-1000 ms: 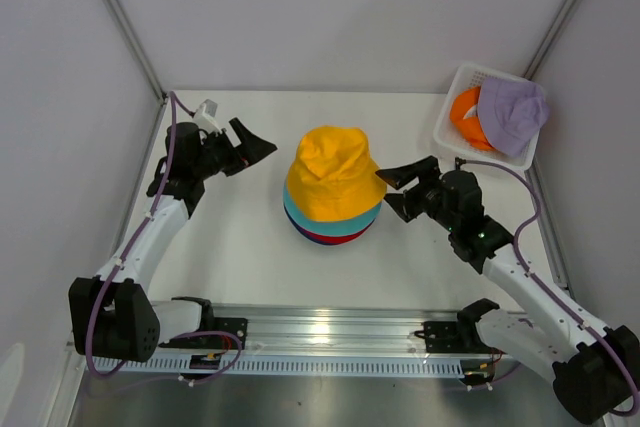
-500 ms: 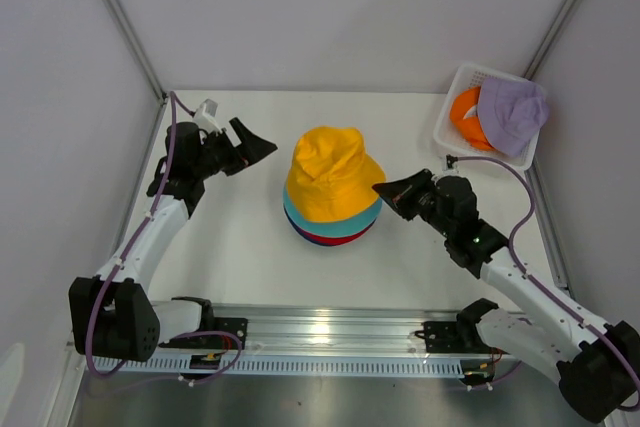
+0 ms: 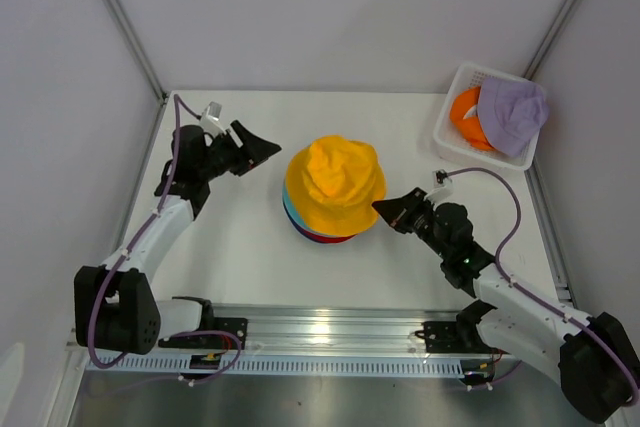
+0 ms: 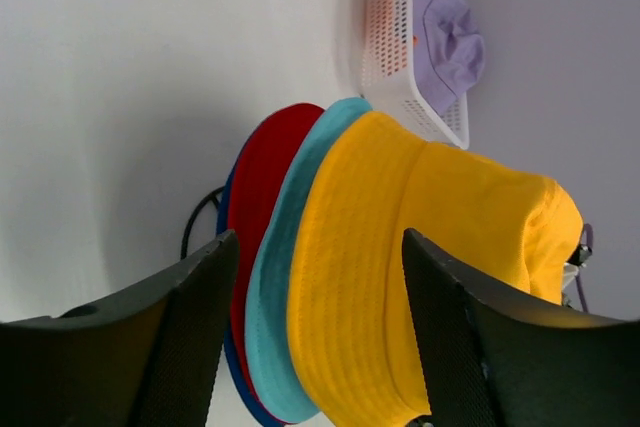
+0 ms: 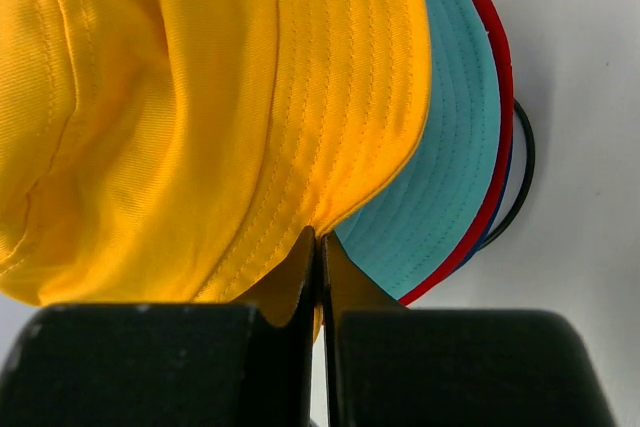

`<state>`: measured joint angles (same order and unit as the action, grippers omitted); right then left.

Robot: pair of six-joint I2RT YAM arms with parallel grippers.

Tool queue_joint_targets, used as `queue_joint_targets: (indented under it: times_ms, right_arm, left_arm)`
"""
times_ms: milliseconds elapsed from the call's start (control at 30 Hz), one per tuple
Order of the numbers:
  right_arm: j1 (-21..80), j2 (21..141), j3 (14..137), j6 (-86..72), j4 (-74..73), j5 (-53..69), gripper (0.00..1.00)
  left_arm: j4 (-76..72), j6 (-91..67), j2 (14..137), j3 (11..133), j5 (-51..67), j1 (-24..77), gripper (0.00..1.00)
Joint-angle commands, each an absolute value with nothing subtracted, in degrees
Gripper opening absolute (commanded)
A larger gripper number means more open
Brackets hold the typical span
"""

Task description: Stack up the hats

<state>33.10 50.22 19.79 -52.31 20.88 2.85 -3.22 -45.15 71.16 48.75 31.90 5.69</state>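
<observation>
Your right claw (image 3: 380, 207) is clenching on the brim edge of the yellow hat (image 3: 335, 185), jaws pressed together with the fabric running into the seam between them. Just beyond its tips, under that brim, the teal hat (image 5: 440, 177), red hat (image 5: 498, 137) and navy hat (image 4: 236, 387) are lying stacked on the worktop (image 3: 240, 237), a thin black wire (image 5: 527, 162) peeking out beneath. Your left claw (image 3: 262, 147) is hanging released, jaws apart, near the stack's far side without touching it. Well behind the right claw, the lavender hat (image 3: 512, 112) and orange hat (image 3: 463, 115) are sitting in the white basket (image 3: 446, 137).
</observation>
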Motion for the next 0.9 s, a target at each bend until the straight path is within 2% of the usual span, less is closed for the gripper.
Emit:
queue_joint_targets:
  times_ms: [0,233,567,667,867]
  right_arm:
    - [33.5,53.0,19.5,-47.5,28.0,2.5,0.00]
    - [33.0,55.2,21.0,-46.1,27.8,1.8,0.00]
    - [30.8,57.0,20.9,-45.8,27.9,3.7,0.00]
    - [30.8,57.4,21.5,-45.3,27.8,4.0,0.00]
    - [30.7,58.9,21.9,-45.5,28.0,4.6,0.00]
  left_arm:
    - [-7.6,-47.6,70.6,48.6,34.8,7.7,0.68]
    - [-8.4,-48.2,73.2,46.4,35.9,10.5,0.66]
    - [-16.8,-51.1,77.1,42.5,39.9,10.5,0.62]
    - [-17.8,-51.6,77.2,42.5,40.7,10.5,0.56]
    - [-19.3,-52.6,76.9,42.5,41.7,10.5,0.52]
